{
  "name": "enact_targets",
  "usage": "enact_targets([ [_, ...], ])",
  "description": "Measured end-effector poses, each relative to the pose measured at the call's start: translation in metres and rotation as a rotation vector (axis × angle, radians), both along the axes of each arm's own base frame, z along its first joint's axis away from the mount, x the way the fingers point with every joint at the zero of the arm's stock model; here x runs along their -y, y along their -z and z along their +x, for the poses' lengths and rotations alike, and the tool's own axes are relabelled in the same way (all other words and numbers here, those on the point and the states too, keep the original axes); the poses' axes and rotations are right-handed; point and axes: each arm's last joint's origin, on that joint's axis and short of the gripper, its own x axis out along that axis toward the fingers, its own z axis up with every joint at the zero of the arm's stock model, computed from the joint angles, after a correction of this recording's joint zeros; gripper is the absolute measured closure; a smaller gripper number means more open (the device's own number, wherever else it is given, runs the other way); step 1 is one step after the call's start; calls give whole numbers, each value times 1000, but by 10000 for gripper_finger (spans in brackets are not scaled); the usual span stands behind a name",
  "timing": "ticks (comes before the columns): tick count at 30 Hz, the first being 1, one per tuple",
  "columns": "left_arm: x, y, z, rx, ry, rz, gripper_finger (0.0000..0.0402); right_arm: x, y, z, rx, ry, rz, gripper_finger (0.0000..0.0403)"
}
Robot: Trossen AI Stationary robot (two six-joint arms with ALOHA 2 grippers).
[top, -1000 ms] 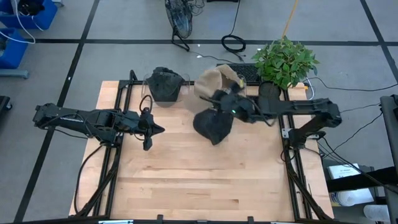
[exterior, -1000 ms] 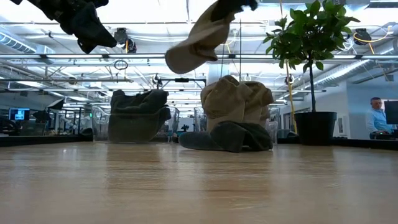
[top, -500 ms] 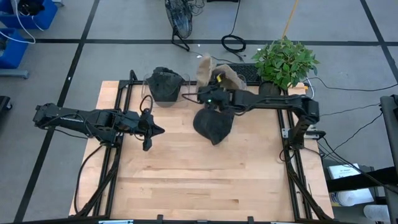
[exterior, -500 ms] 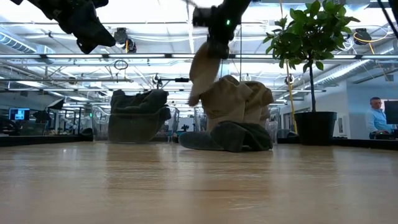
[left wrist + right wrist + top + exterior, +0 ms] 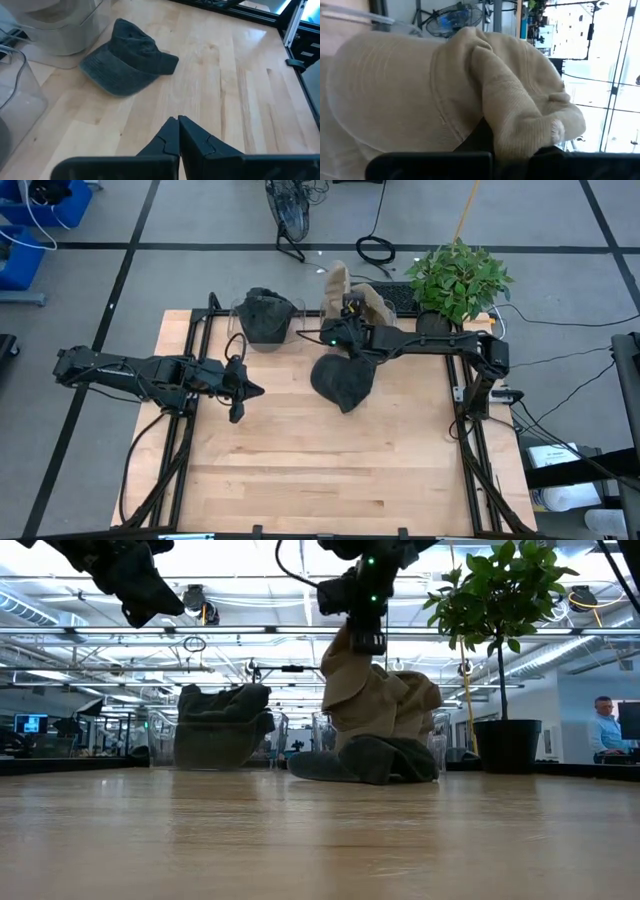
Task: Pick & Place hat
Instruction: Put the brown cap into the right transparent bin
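Note:
My right gripper [image 5: 342, 332] is shut on a tan hat [image 5: 334, 283] at the table's far middle. In the low view the tan hat [image 5: 348, 690] hangs below the gripper [image 5: 366, 638], against a pile of tan hats [image 5: 405, 700] in a clear container. A dark grey cap [image 5: 343, 380] lies flat on the table in front of it; it also shows in the left wrist view [image 5: 127, 62]. My left gripper [image 5: 246, 388] is shut and empty, above the table's left half, with its fingertips [image 5: 178, 122] closed together. My right gripper pinches a fold of the tan hat's cloth [image 5: 492, 127] between its two fingers; the hat itself hides most of the fingers. The hat hangs below the gripper, crown and brim drooping, slack, clear of the table and over the tan pile.
A clear container of dark hats [image 5: 265, 315] stands at the far left of middle, and shows in the low view [image 5: 220, 725]. A potted plant [image 5: 458, 278] stands at the far right corner. Bare wood [image 5: 330, 470] lies toward the near edge. A person [image 5: 605, 725] sits beyond the table.
My right gripper has carried the tan hat toward the table's far edge and downward. The hat, first held high with its brim sticking out sideways, has swung down and now hangs below the fingers over the tan pile.

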Motion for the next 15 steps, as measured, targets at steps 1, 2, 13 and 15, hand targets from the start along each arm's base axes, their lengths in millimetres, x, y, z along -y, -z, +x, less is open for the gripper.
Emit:
enact_targets([
  [1, 0, 0, 0, -3, 1, 0, 391, -1, -1, -1, 7, 1, 1, 401],
  [2, 0, 0, 0, -3, 1, 0, 388, -1, 0, -2, 14, 1, 4, 401],
  [13, 0, 0, 0, -2, 2, 2, 386, -10, 51, -5, 38, -66, 62, 401],
  [15, 0, 0, 0, -1, 2, 2, 384, -14, 63, -8, 35, -95, 88, 400],
])
